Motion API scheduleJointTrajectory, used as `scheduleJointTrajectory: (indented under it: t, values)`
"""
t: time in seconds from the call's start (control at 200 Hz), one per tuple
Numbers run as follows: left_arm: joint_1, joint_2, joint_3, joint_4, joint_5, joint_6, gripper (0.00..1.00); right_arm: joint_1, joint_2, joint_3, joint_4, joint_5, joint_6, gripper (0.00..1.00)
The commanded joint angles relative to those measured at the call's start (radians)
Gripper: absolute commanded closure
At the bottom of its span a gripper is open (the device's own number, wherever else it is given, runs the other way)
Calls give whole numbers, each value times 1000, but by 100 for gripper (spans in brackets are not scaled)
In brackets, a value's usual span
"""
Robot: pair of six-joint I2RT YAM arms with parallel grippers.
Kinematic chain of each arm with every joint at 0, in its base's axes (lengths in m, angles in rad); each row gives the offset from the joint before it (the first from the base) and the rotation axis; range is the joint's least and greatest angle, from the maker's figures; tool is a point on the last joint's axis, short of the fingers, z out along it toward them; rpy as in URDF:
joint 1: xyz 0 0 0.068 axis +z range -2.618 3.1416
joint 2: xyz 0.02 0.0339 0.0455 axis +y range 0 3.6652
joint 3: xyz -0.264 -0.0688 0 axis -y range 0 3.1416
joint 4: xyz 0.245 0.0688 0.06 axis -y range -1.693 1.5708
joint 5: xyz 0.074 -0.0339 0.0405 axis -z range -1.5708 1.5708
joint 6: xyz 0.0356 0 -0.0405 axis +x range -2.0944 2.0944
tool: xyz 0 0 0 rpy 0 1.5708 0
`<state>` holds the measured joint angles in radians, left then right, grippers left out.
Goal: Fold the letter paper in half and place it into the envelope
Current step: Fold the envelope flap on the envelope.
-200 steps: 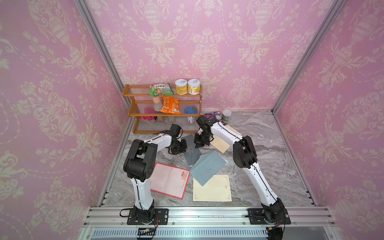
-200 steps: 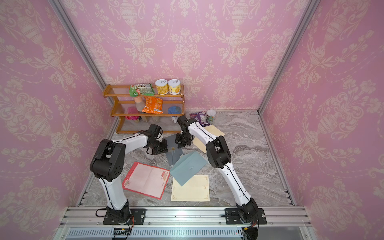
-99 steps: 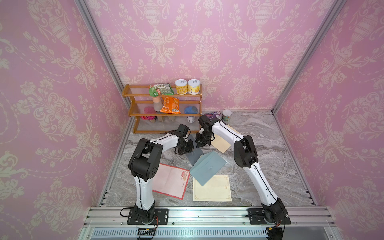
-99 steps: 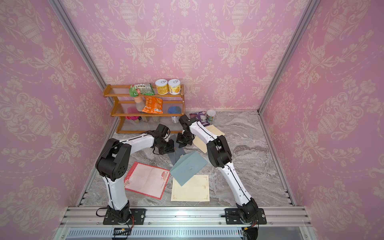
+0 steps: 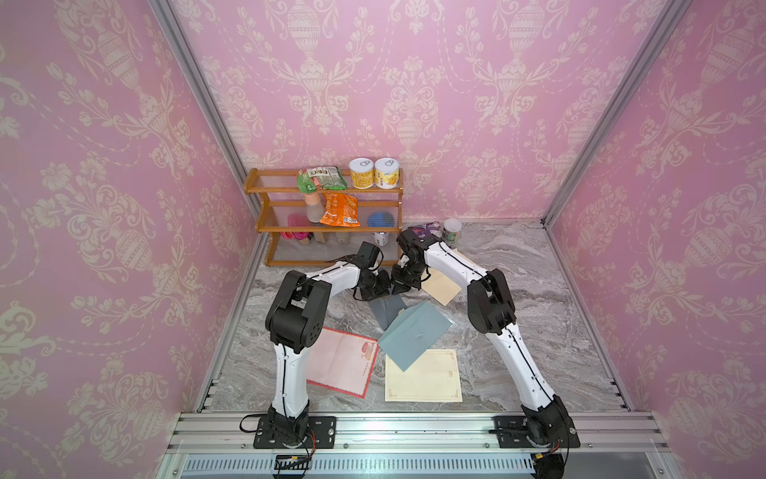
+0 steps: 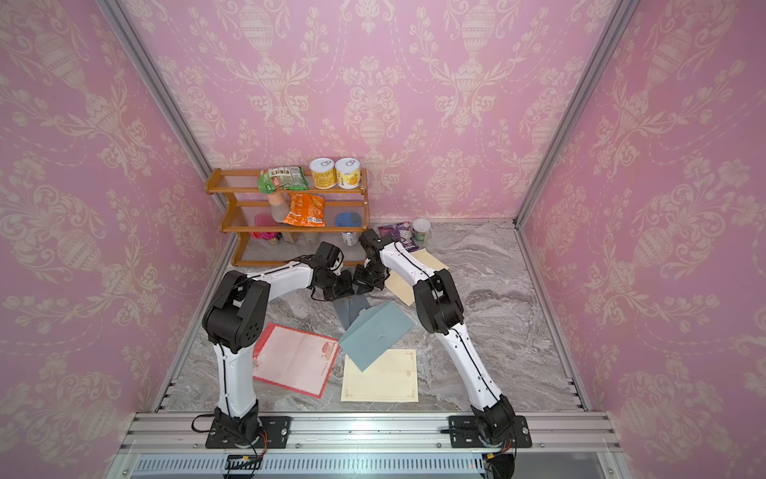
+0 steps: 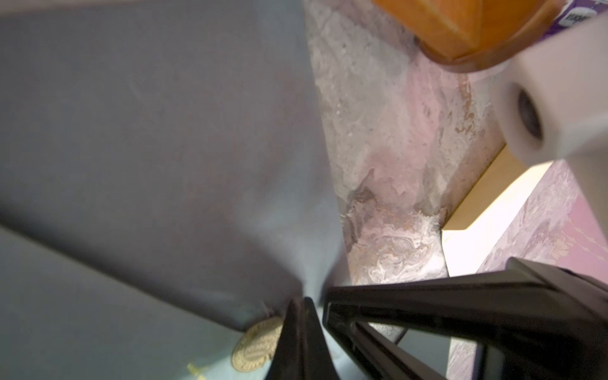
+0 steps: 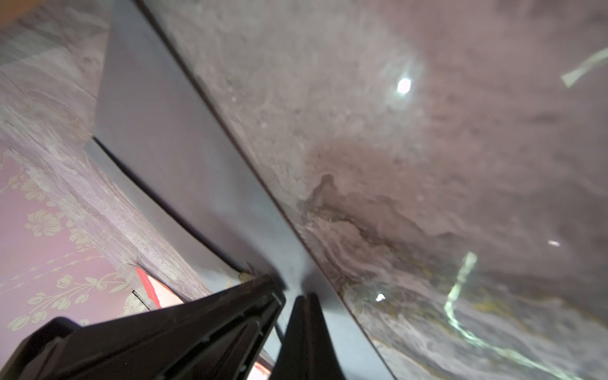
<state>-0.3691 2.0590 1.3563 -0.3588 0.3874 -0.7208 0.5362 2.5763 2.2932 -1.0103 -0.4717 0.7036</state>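
Wooden shelf sits back left on the counter, with a red-bordered sheet up front. Mid-counter, the left fingers and right fingers are both shut and pressed down on the middle of the grey sheet, tips nearly meeting. Its near end is hidden by the blue envelope, which overlaps a cream sheet. A tan envelope lies further right.
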Motion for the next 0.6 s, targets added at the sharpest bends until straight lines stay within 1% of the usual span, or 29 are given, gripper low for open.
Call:
scheduleJointTrajectory:
  t: [0.0, 0.15, 0.275, 0.4, 0.595]
  values:
    - [22, 67, -35, -37, -55, -14, 100, 8, 84, -64, -69, 101, 10, 100]
    - [82, 14, -89, -69, -68, 34, 100, 7, 83, -64, -67, 97, 9, 100]
    - [114, -24, -95, -145, -88, 129, 100, 4, 85, -62, -67, 96, 5, 100]
    - [116, -37, -77, -210, -105, 211, 100, 1, 88, -58, -68, 94, 5, 100]
    - [100, -34, -47, -226, -96, 233, 100, -2, 92, -41, -57, 77, -14, 100]
